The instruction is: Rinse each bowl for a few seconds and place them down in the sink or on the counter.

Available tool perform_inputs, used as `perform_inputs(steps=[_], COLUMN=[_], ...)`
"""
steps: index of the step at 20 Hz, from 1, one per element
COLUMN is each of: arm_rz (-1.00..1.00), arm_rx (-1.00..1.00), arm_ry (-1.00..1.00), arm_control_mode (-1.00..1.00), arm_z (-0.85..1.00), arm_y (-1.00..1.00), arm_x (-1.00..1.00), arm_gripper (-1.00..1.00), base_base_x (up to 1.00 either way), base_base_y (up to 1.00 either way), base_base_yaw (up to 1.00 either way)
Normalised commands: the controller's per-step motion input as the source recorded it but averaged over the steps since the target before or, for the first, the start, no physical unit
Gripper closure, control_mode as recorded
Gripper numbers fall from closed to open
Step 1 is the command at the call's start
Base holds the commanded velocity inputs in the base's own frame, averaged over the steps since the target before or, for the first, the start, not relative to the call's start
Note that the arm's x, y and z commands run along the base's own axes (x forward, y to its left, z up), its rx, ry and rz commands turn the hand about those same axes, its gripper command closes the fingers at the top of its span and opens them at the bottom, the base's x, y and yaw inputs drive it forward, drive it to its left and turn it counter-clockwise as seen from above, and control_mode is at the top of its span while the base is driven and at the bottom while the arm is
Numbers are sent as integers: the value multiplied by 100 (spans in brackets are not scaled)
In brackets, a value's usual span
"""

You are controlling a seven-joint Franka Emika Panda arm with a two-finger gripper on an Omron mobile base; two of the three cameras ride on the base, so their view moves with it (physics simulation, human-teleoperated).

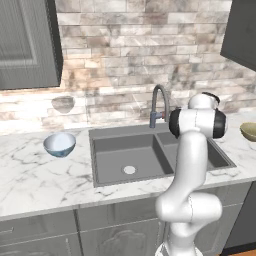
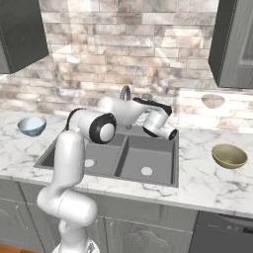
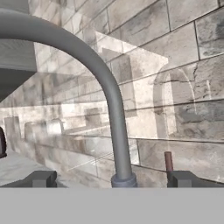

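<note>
A glossy pale blue bowl point(image 1: 59, 144) with a whitish inside sits upright on the white marble tabletop point(image 1: 40, 180), left of the sink point(image 1: 125, 160) and apart from its rim. An olive-tan bowl point(image 2: 230, 155) of similar size sits upright on the tabletop to the right of the sink, also clear of its edge. The sink is a dark grey double basin with a round pale drain in each basin and a tall arched grey faucet point(image 1: 159, 102) at its far edge.

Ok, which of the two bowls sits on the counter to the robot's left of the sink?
The glossy pale blue bowl, on the white marble counter left of the dark grey sink. The olive-tan bowl sits on the right side.
</note>
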Motion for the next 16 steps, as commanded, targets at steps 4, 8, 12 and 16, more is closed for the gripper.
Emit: perform_inputs(steps=[4,8,12,16], arm_rz=[0,0,0,0], arm_rx=[1,0,0,0], arm_ry=[-2,-2,0,0], arm_control_mode=[-100,-100,-100,-100], arm_z=[-7,-5,-6,-8], arm_y=[7,8,6,5], arm_x=[29,25,24,28], arm_gripper=[-100,-100,-100,-100], base_base_x=[0,0,0,0], base_base_y=[0,0,0,0], base_base_yaw=[0,0,0,0])
